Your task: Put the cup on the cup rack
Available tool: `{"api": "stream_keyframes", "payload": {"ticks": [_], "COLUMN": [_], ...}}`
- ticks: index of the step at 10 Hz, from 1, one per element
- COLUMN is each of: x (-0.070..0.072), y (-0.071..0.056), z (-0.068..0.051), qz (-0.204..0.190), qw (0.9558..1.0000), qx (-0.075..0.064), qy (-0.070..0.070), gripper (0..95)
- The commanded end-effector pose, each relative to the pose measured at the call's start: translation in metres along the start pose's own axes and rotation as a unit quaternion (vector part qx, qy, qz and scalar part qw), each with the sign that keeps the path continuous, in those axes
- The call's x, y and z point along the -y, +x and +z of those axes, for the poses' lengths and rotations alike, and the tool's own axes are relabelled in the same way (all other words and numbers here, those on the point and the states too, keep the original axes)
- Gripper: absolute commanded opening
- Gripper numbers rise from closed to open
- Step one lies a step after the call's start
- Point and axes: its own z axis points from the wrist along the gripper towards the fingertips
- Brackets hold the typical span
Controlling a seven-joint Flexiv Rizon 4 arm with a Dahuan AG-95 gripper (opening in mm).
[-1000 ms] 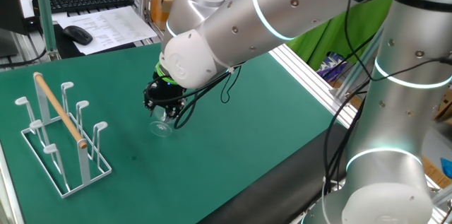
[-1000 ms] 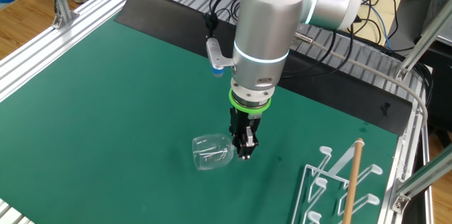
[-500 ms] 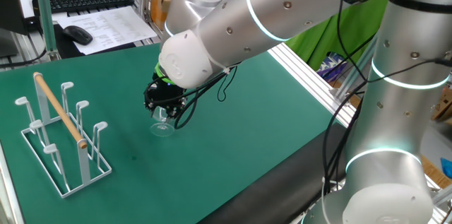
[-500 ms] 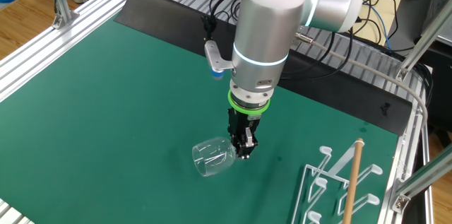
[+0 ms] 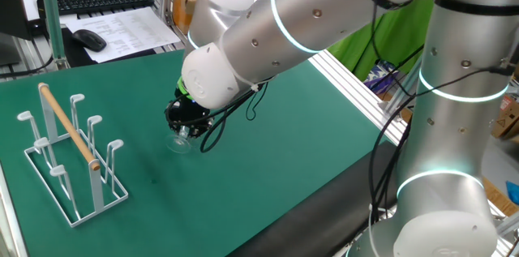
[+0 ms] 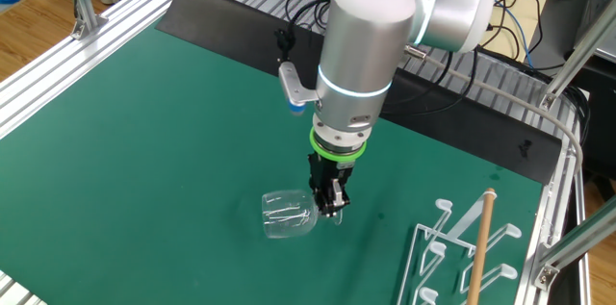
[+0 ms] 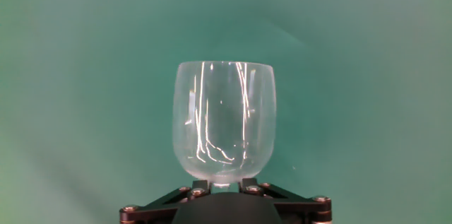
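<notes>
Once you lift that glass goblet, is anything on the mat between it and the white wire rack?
Nothing visible: only bare green mat lies between the clear glass goblet lying on its side and the white wire rack.

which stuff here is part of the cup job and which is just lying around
For the job:
cup, lying on its side on the mat
cup rack, no cup on it
gripper, at the cup's stem end

Lying about:
keyboard
mouse
papers
</notes>
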Motion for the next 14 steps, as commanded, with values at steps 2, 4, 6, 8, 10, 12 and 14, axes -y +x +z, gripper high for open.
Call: {"api": "stream_keyframes", "payload": {"ticks": [2, 4, 6, 8, 10, 12, 14], "x": [0.002, 0.002, 0.003, 0.005, 0.006, 0.007, 0.003], "y": [0.002, 0.003, 0.007, 0.009, 0.01, 0.018, 0.025], "z": [0.001, 0.001, 0.0, -0.011, -0.016, -0.022, -0.027], "qz": [-0.006, -0.007, -0.009, -0.02, -0.025, -0.026, -0.025], "qw": [1.0, 0.9999, 0.9999, 0.9995, 0.9991, 0.9983, 0.9977], "qx": [-0.003, -0.008, -0.013, -0.023, -0.035, -0.052, -0.061], "qy": [-0.001, -0.002, -0.005, 0.0, 0.005, 0.005, 0.012], "gripper": [0.0, 0.0, 0.0, 0.0, 0.0, 0.0, 0.0]}}
